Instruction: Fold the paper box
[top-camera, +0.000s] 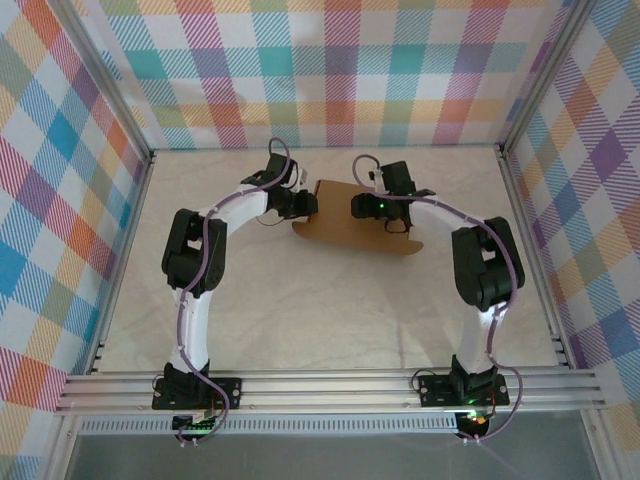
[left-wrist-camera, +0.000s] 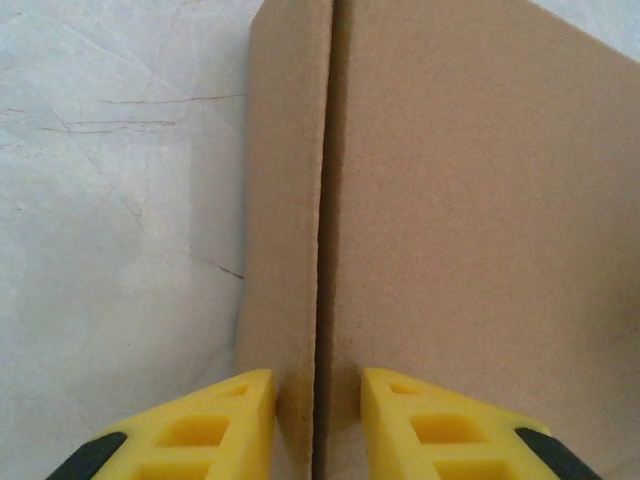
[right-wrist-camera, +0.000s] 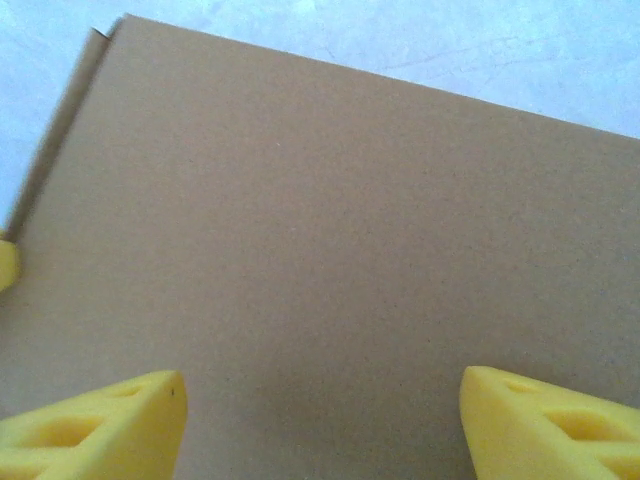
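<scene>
The paper box (top-camera: 352, 232) is a plain brown cardboard piece standing on the table between the two arms. In the left wrist view its broad panel (left-wrist-camera: 480, 220) meets a narrower side flap (left-wrist-camera: 285, 200) along a dark seam. My left gripper (left-wrist-camera: 318, 400) is at the box's left end (top-camera: 305, 205), its yellow fingers (left-wrist-camera: 240, 420) closed in on either side of that seam edge. My right gripper (right-wrist-camera: 322, 410) hovers at the panel's upper middle (top-camera: 362, 208), jaws spread wide over the bare cardboard (right-wrist-camera: 330, 220), holding nothing.
The pale marbled tabletop (top-camera: 320, 310) stretches in front of the box. Plaid walls (top-camera: 60, 200) and metal frame posts close in three sides. An aluminium rail (top-camera: 330, 385) carries the arm bases along the near edge.
</scene>
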